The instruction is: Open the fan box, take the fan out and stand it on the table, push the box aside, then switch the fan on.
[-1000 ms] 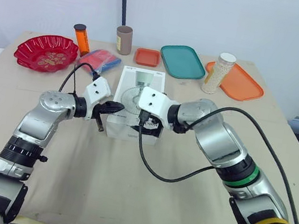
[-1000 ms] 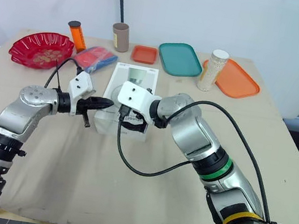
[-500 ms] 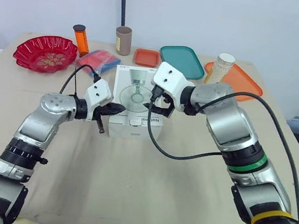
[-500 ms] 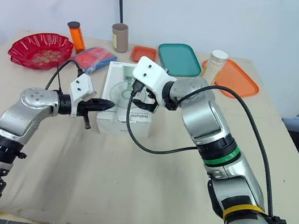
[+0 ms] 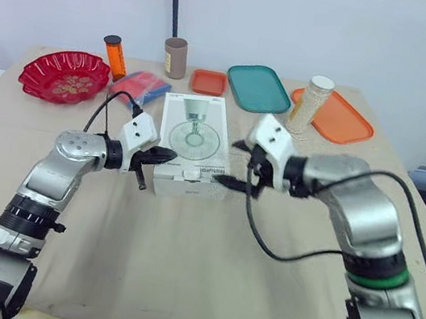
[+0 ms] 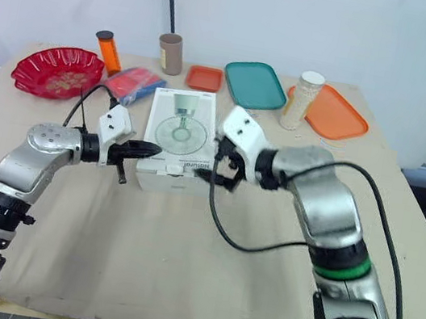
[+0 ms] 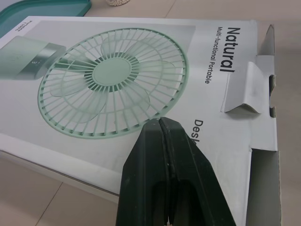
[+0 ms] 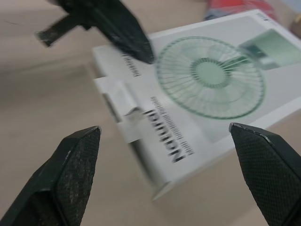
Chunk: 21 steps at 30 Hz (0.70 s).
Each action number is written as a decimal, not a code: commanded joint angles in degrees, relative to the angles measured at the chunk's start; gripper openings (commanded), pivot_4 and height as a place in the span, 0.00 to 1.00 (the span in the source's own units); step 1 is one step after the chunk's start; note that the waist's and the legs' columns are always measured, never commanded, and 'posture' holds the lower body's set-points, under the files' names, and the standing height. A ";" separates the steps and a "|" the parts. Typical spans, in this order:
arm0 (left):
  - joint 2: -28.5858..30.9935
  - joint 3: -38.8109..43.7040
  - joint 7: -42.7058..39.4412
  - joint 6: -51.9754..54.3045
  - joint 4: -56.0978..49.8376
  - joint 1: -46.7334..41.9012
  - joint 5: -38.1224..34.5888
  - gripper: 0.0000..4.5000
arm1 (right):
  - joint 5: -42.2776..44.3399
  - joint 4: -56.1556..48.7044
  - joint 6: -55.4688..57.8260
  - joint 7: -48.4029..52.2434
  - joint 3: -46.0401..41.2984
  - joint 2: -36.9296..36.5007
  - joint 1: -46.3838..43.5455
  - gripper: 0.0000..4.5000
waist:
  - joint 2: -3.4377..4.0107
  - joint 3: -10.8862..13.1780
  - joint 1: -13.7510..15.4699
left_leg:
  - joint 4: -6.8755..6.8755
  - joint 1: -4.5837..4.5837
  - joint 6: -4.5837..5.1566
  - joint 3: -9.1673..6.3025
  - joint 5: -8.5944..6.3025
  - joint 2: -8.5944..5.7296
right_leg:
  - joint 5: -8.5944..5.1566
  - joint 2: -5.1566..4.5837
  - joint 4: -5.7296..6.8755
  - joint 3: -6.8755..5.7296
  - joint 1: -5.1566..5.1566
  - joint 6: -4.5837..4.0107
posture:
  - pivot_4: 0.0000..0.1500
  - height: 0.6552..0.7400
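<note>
The white fan box (image 5: pixel 195 136) lies flat mid-table, its top printed with a green fan. At its near end a tuck flap (image 7: pixel 249 87) stands out, partly open. My left gripper (image 5: pixel 166 154) is shut, and its fingertips (image 7: pixel 162 136) rest on the box top at the near left corner. My right gripper (image 5: pixel 233 163) hangs open just off the box's near right corner, holding nothing. In the right wrist view its fingers (image 8: pixel 75 160) are spread wide, with the box (image 8: pixel 207 89) lying ahead between them.
Along the far edge stand a red bowl (image 5: pixel 65 75), an orange bottle (image 5: pixel 116 56), a red-and-blue packet (image 5: pixel 142 85), a brown cylinder (image 5: pixel 176 57), a small orange tray (image 5: pixel 210 81), a teal tray (image 5: pixel 259 88), a bead jar (image 5: pixel 310 104) and an orange tray (image 5: pixel 342 120). Bare table lies near me.
My right gripper left the box's near end, rose over the box, then dropped to its right side, open. The box turned slightly. The left gripper stayed put.
</note>
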 commanded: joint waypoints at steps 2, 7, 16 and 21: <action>1.10 -1.75 -1.56 0.13 2.57 0.88 1.75 0.01 | 2.24 -6.05 -0.05 -0.47 -1.02 -3.59 6.31 1.00 | -0.02 -0.04 0.06 | 0.00 0.08 0.03 -0.01 -0.01 0.01 | 0.00 0.02 -0.02 -0.01 0.11 0.00 | 1.00 1.00; 1.12 -1.91 -1.89 0.35 1.86 1.25 1.61 0.01 | 2.30 -4.77 -0.63 -3.08 0.83 -2.81 8.09 1.00 | -0.01 -0.04 0.02 | 0.01 0.20 0.06 0.03 -0.03 0.02 | -0.01 0.05 -0.03 0.04 0.21 0.01 | 1.00 1.00; 1.77 -1.69 -2.38 0.77 0.51 2.58 1.29 0.01 | 1.99 -1.66 -3.55 -4.84 3.43 -1.67 7.08 1.00 | -0.02 -0.05 0.07 | 0.00 0.19 0.15 0.01 -0.09 0.02 | -0.04 0.04 -0.06 0.03 0.20 0.00 | 1.00 1.00; 1.67 -1.82 -2.07 0.74 0.46 2.47 1.47 0.01 | 3.99 -4.56 -5.10 -2.31 3.46 -3.19 9.07 1.00 | -0.02 -0.05 0.09 | 0.01 0.19 0.16 0.01 -0.09 0.02 | -0.04 0.05 -0.06 0.03 0.21 0.00 | 1.00 1.00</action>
